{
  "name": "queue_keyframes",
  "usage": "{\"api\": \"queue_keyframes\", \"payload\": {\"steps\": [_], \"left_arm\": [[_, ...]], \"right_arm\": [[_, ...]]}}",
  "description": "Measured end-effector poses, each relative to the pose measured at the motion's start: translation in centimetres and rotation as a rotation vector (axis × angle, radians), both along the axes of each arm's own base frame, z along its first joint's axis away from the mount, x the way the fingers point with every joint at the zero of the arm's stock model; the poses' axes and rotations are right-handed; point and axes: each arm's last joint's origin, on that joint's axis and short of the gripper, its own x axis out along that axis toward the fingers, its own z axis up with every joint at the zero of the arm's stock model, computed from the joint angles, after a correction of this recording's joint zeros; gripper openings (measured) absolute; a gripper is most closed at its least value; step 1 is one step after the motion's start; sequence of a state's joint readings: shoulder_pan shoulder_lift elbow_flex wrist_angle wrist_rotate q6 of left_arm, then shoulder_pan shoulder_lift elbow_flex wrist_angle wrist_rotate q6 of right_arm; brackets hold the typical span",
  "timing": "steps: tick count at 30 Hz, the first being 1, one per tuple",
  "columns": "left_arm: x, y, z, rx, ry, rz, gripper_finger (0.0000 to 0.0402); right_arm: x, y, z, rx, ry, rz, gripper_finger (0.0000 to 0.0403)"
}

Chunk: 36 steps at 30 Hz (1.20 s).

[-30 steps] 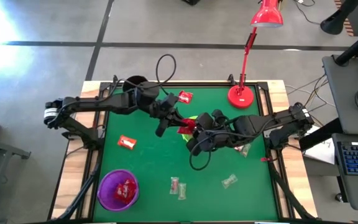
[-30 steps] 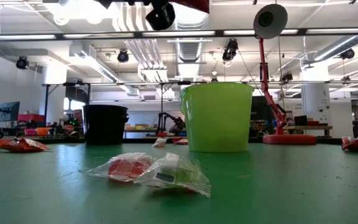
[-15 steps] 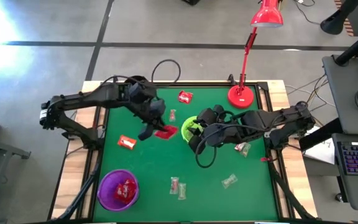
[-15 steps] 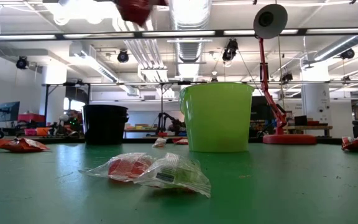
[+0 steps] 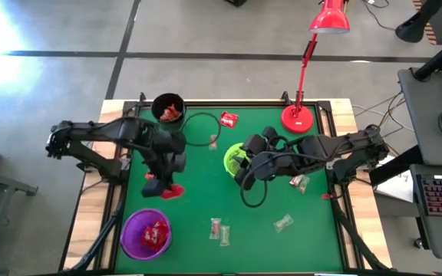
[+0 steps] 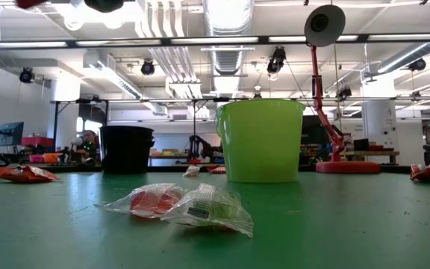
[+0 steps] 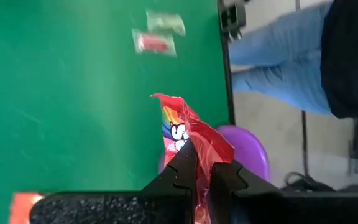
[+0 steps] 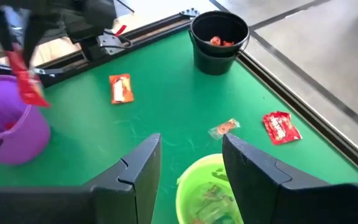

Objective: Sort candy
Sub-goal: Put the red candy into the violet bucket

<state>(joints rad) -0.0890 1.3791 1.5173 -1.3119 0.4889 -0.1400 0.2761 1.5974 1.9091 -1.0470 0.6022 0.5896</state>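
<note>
A: What is held by the left end effector (image 7: 196,180)?

B: A red candy packet (image 7: 191,140) is pinched between its shut fingers; it is carried above the green bench (image 5: 206,180), near the purple cup (image 5: 146,234).

A: And the right end effector (image 8: 188,165)?

B: Its fingers are partly open over the green cup (image 5: 235,158), with nothing gripped. Clear-wrapped candy is seen inside that cup.

A: Where is the rest of the candy found?

B: One red packet (image 5: 228,119) is seen at the far side of the bench, with an orange one (image 8: 120,88) elsewhere on it. Red pieces are seen in the black cup (image 5: 168,108) and the purple cup. Clear-wrapped sweets (image 5: 219,230) are scattered along the near side.
</note>
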Motion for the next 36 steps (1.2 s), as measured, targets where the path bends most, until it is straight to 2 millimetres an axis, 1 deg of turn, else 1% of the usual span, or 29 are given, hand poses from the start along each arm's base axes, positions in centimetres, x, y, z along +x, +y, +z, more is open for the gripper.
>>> {"api": "queue_keyframes", "payload": {"steps": [7, 11, 13, 17, 23, 30, 36], "left_arm": [[-1.7, -3.0, -0.2, -0.085, 0.228, 0.021, 0.0000], [-2.1, -4.9, -0.2, -0.118, 0.265, -0.007, 0.0000], [-2.2, -5.5, -0.2, -0.120, 0.274, -0.019, 0.0000], [-2.2, -6.4, -0.7, -0.123, 0.293, 0.008, 0.0000], [-2.6, -7.6, -2.4, -0.139, 0.344, 0.035, 0.0000], [-1.5, -8.9, -4.5, -0.251, 0.303, 0.040, 0.0000], [-1.6, -9.5, -5.7, -0.267, 0.341, 0.064, 0.0000]], "right_arm": [[0.1, -0.4, 0.0, -0.045, 0.030, 0.025, 0.0164], [0.2, -0.9, 0.0, -0.085, 0.054, 0.045, 0.0164], [0.2, -1.1, -0.1, -0.099, 0.065, 0.050, 0.0164], [0.2, -1.9, -0.2, -0.108, 0.087, 0.035, 0.0164], [0.2, -2.8, -0.3, -0.132, 0.126, 0.029, 0.0164], [0.2, -2.9, -0.3, -0.145, 0.135, 0.043, 0.0164], [0.1, -2.9, -0.4, -0.164, 0.155, 0.067, 0.0164]]}}
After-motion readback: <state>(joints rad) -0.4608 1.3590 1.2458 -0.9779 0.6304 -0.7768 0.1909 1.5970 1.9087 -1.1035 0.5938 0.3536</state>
